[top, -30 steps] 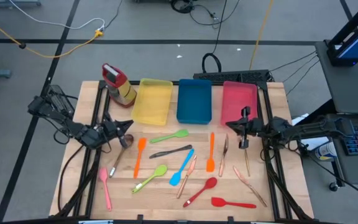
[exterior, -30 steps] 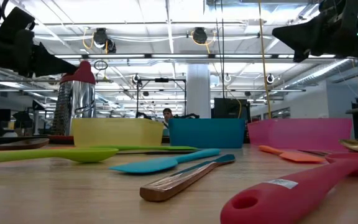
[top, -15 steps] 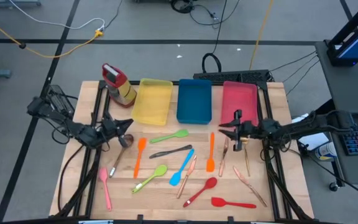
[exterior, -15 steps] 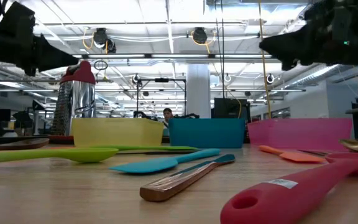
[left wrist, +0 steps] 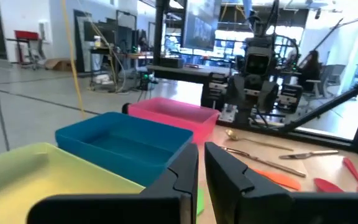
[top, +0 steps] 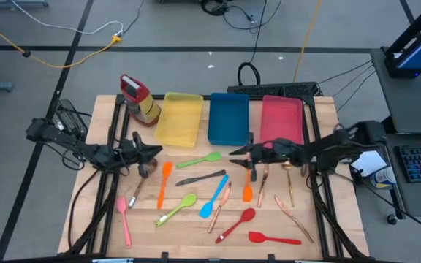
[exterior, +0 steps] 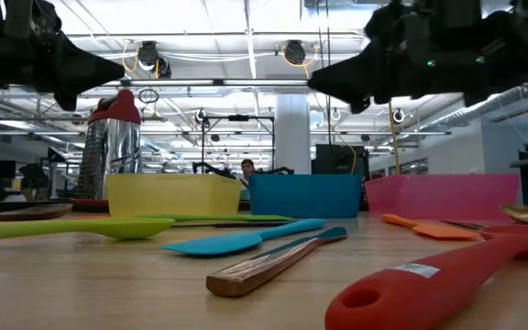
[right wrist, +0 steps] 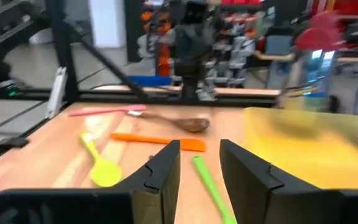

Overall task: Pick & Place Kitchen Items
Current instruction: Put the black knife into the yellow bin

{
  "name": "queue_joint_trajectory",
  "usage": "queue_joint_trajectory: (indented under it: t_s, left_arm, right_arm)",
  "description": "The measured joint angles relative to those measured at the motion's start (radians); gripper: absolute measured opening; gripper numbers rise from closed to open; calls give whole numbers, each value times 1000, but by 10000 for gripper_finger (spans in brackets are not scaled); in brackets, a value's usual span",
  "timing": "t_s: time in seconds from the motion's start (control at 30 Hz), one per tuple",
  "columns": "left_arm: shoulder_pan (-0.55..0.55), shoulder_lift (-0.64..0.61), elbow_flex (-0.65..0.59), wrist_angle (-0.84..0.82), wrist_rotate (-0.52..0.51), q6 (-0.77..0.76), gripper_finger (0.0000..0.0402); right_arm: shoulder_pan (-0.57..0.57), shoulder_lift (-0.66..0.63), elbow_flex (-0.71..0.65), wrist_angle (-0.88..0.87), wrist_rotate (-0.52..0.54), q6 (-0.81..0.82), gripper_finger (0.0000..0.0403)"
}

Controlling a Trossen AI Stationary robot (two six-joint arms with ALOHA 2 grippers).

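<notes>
Several kitchen items lie flat on the wooden table [top: 93,219]. Among them are a green spoon [top: 199,159], two orange spatulas [top: 163,183] [top: 248,179], a blue spatula [top: 214,196], a dark utensil [top: 199,177], a red spoon [top: 238,224], a pink spoon [top: 124,219] and thin gold ones [top: 291,186]. My right gripper [top: 234,154] [right wrist: 199,162] hangs open well above the table, level, beside the green spoon's bowl, with nothing between its fingers. My left gripper [top: 156,152] [left wrist: 201,171] is shut and holds nothing. It hangs level above the left orange spatula's far end.
Three trays stand in a row at the table's far edge: yellow [top: 179,117], blue [top: 228,117] and pink [top: 281,118]. A red-capped bottle [top: 139,98] stands left of the yellow tray. A red spatula [top: 272,237] lies near the front edge. A person shows far behind in the low view.
My right gripper has travelled level from the table's right edge toward its middle, from beside the pink tray to beside the green spoon's bowl end. My left gripper has turned a little toward the middle while staying in place. No utensil has moved.
</notes>
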Motion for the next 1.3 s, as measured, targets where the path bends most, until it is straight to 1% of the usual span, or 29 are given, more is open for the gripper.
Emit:
queue_joint_trajectory:
  t_s: [0.13,0.23,0.3,0.47,0.53,0.63,0.8,0.9,1.0,1.1,1.2,1.3]
  left_arm:
    - [9,47,0,55,29,12,32]
    - [9,82,0,108,30,51,46]
    - [9,105,0,139,30,81,64]
    - [9,138,0,161,25,141,114]
    - [9,150,0,161,8,140,127]
    - [9,159,0,158,-13,112,137]
    - [9,173,0,154,-15,37,132]
    - [9,174,0,153,-10,23,125]
    - [9,174,0,150,-7,23,117]
    - [9,174,0,148,-7,21,109]
    - [9,174,0,145,-7,19,102]
    - [9,174,0,142,-6,19,98]
  right_arm:
    - [5,108,78,-2,-93,9,110]
    - [20,172,129,0,-95,30,109]
    - [30,209,157,-9,-93,25,110]
    - [48,275,226,-122,-91,21,111]
    - [53,295,242,-163,-91,41,111]
    - [65,329,270,-196,-88,45,112]
    - [88,400,343,-248,-88,18,112]
    - [90,438,393,-317,-78,18,112]
    - [89,458,419,-390,-35,-1,112]
    - [88,459,423,-407,10,-11,113]
    - [85,459,423,-413,18,-14,125]
    - [82,459,423,-419,18,-16,151]
